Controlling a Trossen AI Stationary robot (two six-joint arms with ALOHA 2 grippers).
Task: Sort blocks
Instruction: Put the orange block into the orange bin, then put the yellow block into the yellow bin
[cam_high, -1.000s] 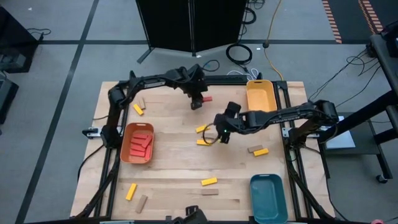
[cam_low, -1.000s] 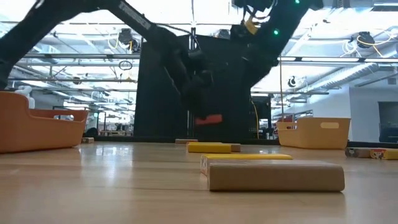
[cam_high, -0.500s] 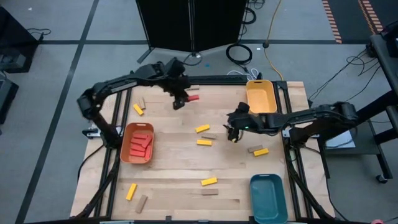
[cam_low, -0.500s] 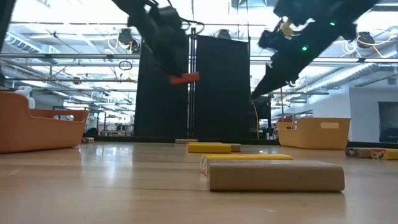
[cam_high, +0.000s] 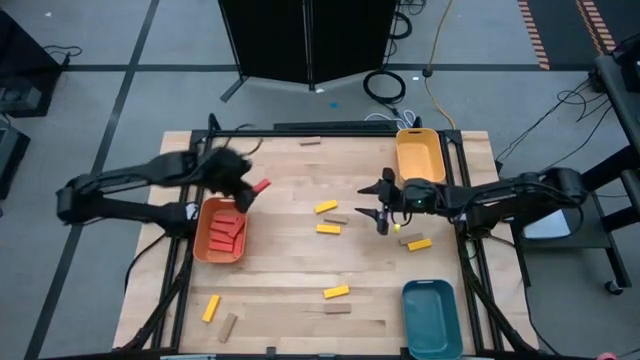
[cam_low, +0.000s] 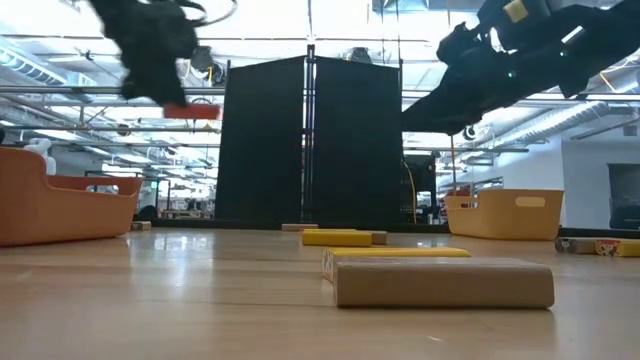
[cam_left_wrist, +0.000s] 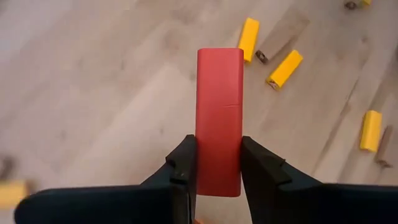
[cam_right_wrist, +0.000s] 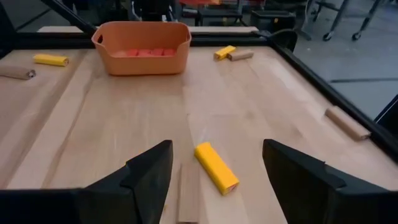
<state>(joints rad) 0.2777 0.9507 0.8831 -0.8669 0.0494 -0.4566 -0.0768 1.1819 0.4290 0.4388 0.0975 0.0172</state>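
We are looking down at the table, where the left gripper is grasping a red block just above the upper edge of the orange tray. In the left wrist view the two fingers are pressing on both long sides of this block, which is standing out straight between them, well above the wood. In the low view we are seeing it in the air, high over the table, near the orange tray. Several red blocks are already lying inside that tray.

The right gripper is hanging over the middle of the table, near the yellow tray, with its fingers spread wide and nothing between them. In the right wrist view a yellow block is lying on the wood between the open fingers, with a tan block just beside it.

Other blocks are lying scattered on the table. Two yellow ones and a tan one are near the centre. A yellow and a tan block are lying together near the right side. One yellow block is lying lower down with a tan one beside it, and a yellow and a tan block are resting near the lower left corner. One tan block is lying at the far edge. The teal tray is standing at the lower right corner.
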